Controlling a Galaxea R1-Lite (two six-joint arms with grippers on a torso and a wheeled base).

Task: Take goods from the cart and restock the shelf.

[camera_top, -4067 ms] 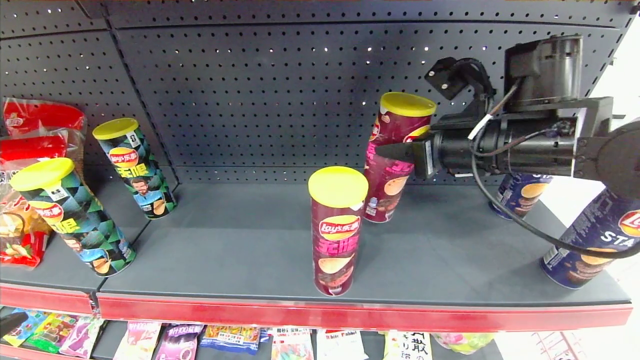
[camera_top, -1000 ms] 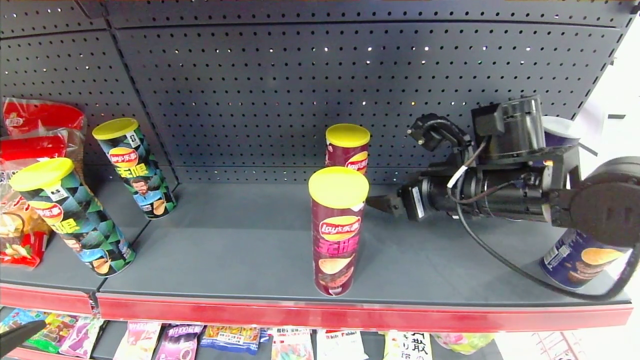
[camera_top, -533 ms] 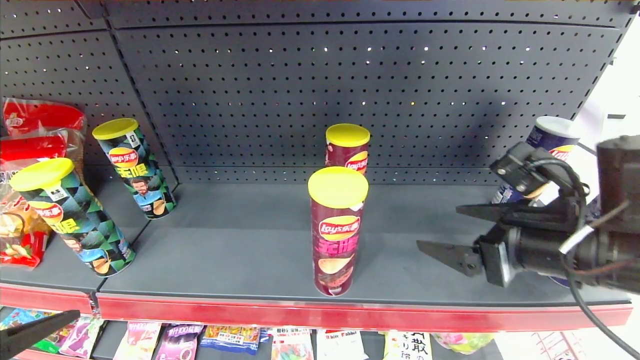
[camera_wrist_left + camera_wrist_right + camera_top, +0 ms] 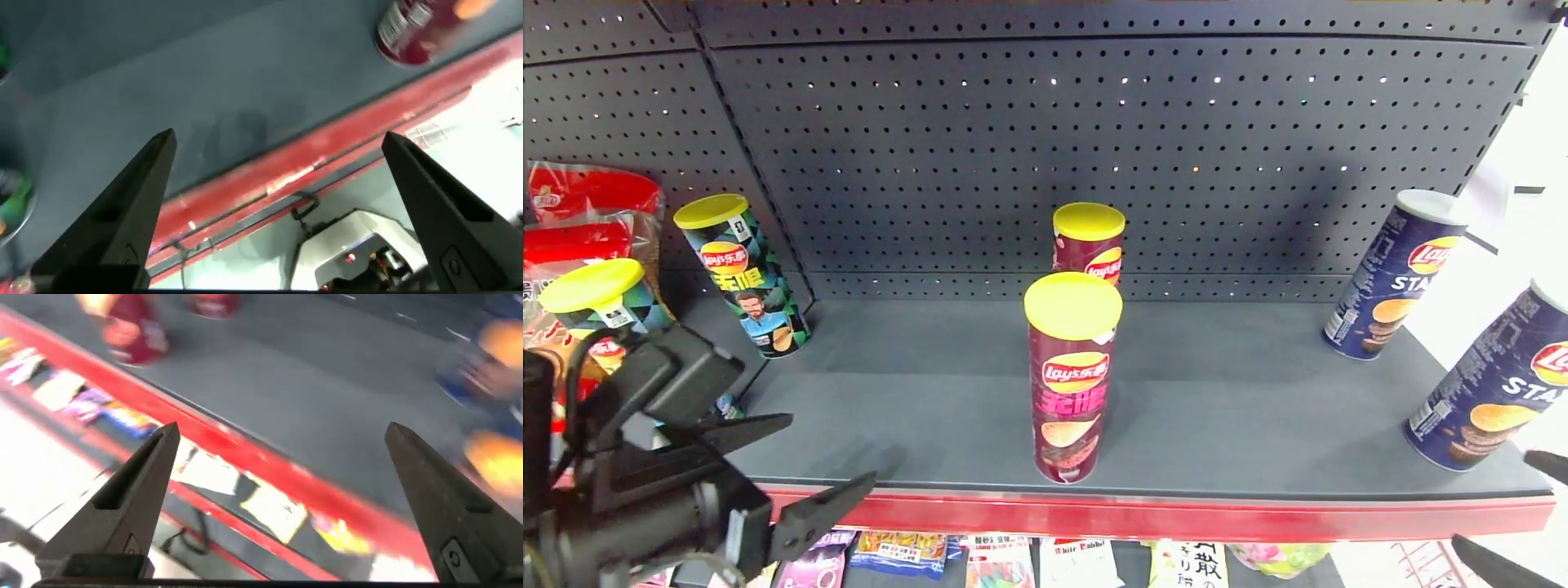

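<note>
While both arms are hanging at the shelf front, neither is carrying anything. Left pincer [image 4: 829, 453] is sitting low at the left end, fingers spread wide, tips pointing over the red lip of the shelf [image 4: 1217, 408]. Its arm is covering the lower part of the near green can [image 4: 600, 306]. In the left wrist view the left pincer [image 4: 278, 143] is framing the lip, again wide, with a maroon can base [image 4: 409, 37] showing beyond it.

Right pincer [image 4: 1494, 498] is poking in at the lower right corner, just off the shelf end, also gaping wide and empty. In its wrist view the right pincer [image 4: 282, 429] is spanning the lip, with blurred cans behind.

Goods on the shelf deck are all standing upright:
- front maroon can [image 4: 1072, 376] mid-shelf, near the lip
- rear maroon can [image 4: 1088, 241] directly behind it, against the pegboard [image 4: 1013, 163]
- two blue cans [image 4: 1392, 278] at the right end, one back, one forward
- far green can [image 4: 739, 273] at the left, behind the near one

Bags [image 4: 580, 204] are leaning at the far left. Packets [image 4: 996, 559] are lying on the tier below.
</note>
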